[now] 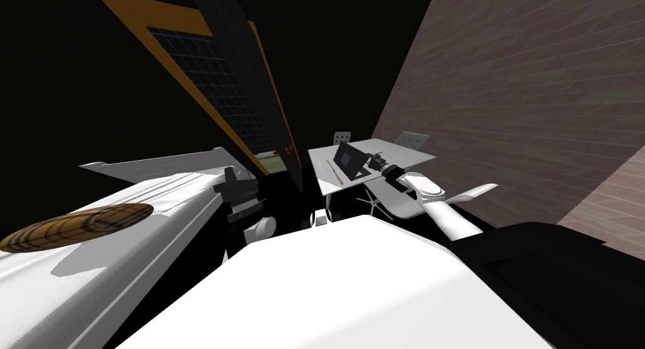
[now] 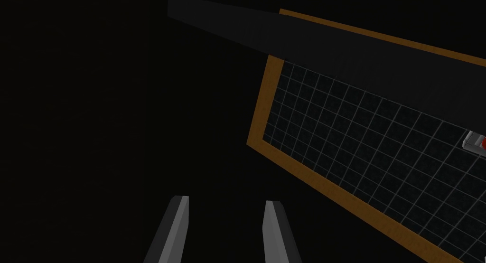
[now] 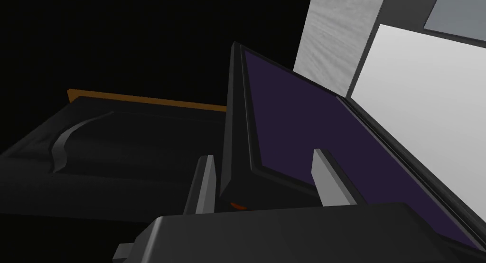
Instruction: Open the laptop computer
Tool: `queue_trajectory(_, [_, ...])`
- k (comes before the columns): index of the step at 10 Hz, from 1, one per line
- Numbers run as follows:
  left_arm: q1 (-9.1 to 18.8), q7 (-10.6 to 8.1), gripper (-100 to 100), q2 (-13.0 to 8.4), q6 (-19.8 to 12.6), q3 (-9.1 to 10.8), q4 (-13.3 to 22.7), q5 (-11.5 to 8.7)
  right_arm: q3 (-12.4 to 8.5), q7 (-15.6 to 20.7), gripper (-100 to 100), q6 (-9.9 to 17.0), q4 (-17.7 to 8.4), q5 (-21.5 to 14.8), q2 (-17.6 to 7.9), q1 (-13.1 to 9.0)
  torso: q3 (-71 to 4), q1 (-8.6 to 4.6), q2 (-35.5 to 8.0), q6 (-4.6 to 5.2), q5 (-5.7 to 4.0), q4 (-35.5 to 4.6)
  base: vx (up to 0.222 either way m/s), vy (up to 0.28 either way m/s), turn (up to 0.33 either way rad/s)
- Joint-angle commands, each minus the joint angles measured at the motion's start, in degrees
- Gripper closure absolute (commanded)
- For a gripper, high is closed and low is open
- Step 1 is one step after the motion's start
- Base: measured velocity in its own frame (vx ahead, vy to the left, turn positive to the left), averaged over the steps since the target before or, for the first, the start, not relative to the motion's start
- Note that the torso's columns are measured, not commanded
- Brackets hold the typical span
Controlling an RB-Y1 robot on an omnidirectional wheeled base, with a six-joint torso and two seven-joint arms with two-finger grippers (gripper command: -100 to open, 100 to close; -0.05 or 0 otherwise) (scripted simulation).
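Right claw (image 3: 262,154): fingers apart, straddling the upper edge of the laptop (image 3: 303,127) lid. Couldn't tell whether either finger touched it. Lid stood partly raised, dark screen facing the claw. Laptop sat on the white surface (image 1: 409,155), a thin brown stick (image 1: 335,172) just beside it. Left claw (image 2: 227,201): fingers apart, empty. Brown planked wall (image 1: 516,99) beyond the surface.

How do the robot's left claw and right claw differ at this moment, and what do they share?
The left claw has nothing between its fingers; the right claw has the raised lid of the black, dark-screened laptop between its fingers. The left claw faces an orange-framed dark gridded panel; the right claw reaches over the white rectangular table. Shared: both stand open, with thin grey blade-like fingers.
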State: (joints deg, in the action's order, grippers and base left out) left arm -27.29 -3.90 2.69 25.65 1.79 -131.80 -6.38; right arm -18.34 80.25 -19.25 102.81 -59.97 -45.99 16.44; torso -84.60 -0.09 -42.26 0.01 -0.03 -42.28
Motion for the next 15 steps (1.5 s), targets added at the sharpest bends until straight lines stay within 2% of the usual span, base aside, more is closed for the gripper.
queue_trajectory(1, [0.0, 0.00, 0, 0.0, 0.0, 0.00, 0.0, 0.0, 0.7, -1.5, 100, -0.2, -1.6, 1.5, 1.8, -0.8, 0.0, 0.28, -0.1, -0.03, 0.08, 0.0, -0.009, -0.089, 0.034])
queue_trajectory(5, [0.0, 0.00, 0, 0.0, 0.0, 0.00, 0.0, 0.0, 2.0, -3.9, 100, -0.7, -4.7, 4.2, 5.4, -2.4, 0.1, 0.11, -0.1, -0.01, 0.03, -0.1, -0.021, -0.124, 0.045])
queue_trajectory(6, [0.0, 0.00, 0, 0.0, 0.0, 0.00, 0.0, 0.0, 2.6, -5.1, 100, -0.9, -6.2, 5.6, 7.2, -3.2, 0.1, 0.20, -0.1, -0.01, 0.09, -0.1, -0.026, -0.141, 0.034])
queue_trajectory(8, [0.0, 0.00, 0, 0.0, 0.0, 0.00, 0.0, 0.0, 3.3, -6.3, 100, -1.1, -7.8, 7.0, 9.1, -4.0, 0.1, 0.14, -0.1, -0.01, 0.07, -0.1, -0.016, -0.128, 0.054])
queue_trajectory(9, [0.0, 0.00, 0, 0.0, 0.0, 0.00, 0.0, 0.0, 3.2, -6.2, 100, -0.8, -7.0, 6.5, 8.1, -3.5, 0.1, 0.19, -0.1, 0.01, 0.10, -0.1, -0.006, -0.054, 0.012])
queue_trajectory(15, [0.0, 0.00, 0, 0.0, 0.0, 0.00, 0.0, 0.0, 4.9, -6.0, 100, -3.2, -11.9, 9.8, 18.4, -5.4, 0.1, 0.00, -0.2, 0.09, 0.02, -0.1, -0.003, -0.103, 0.001])
